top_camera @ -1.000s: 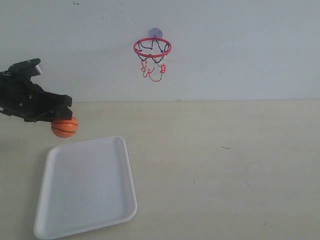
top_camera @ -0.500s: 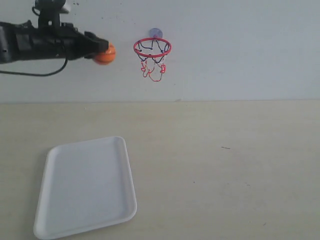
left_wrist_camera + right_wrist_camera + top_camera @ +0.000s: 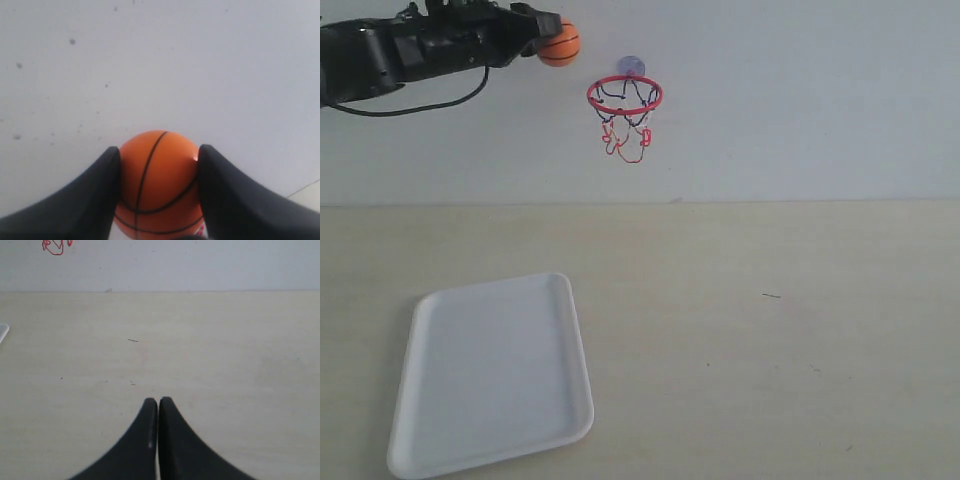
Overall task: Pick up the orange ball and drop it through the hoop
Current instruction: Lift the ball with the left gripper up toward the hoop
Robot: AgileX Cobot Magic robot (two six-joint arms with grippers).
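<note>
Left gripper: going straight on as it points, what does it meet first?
Probably the wall: beyond the orange ball in the left gripper, the wrist view shows only wall. The hoop looks below that line, though depth is unclear.

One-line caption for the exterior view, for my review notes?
Left tool holds the orange ball up-left of the hoop; white tray lies on the table.

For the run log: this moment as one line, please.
left gripper: shut on orange ball, up left of hoop, above its ring | right gripper: shut, empty | drop: not yet done
</note>
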